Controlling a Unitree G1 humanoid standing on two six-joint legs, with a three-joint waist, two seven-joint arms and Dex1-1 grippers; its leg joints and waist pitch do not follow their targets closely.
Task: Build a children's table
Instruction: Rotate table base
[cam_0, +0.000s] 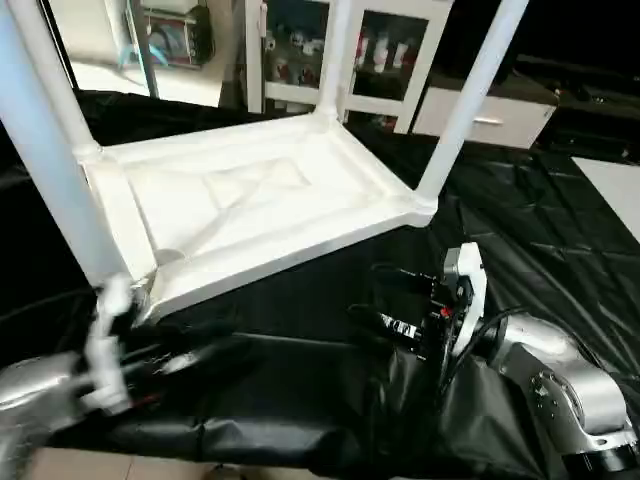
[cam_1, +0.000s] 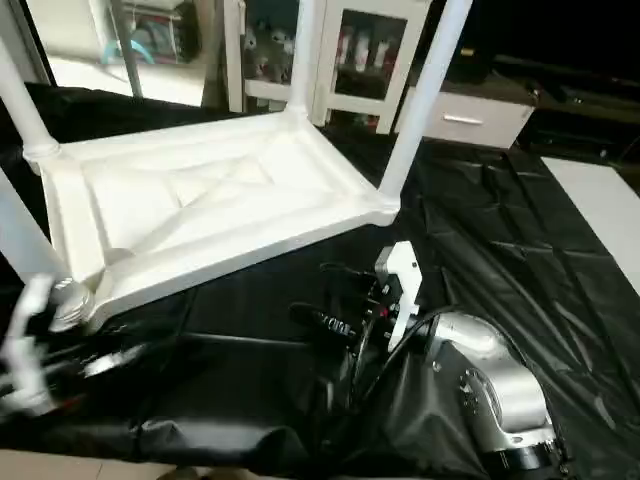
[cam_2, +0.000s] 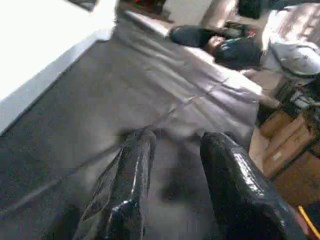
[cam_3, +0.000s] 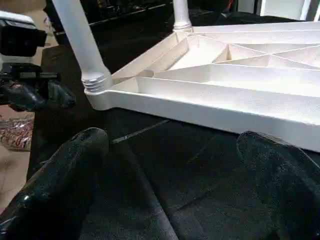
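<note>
The children's table lies upside down on a black sheet, its white ribbed top (cam_0: 250, 200) facing up. A white leg stands in each corner socket, such as the near-left leg (cam_0: 50, 170) and the near-right leg (cam_0: 470, 100). My left gripper (cam_0: 215, 355) hovers low over the sheet just in front of the near-left corner. It is open, with nothing between its fingers (cam_2: 135, 165). My right gripper (cam_0: 368, 292) is wide open in front of the top's near edge, pointing at it without touching. In the right wrist view the near-left socket (cam_3: 95, 82) shows a white ridged collar.
The black sheet (cam_0: 540, 230) covers the work surface, ending in a creased front edge near my arms. Behind the table stand a white glass-door cabinet (cam_0: 380, 60) and a low drawer unit (cam_0: 490, 115). Cardboard boxes (cam_2: 280, 150) sit beyond the sheet.
</note>
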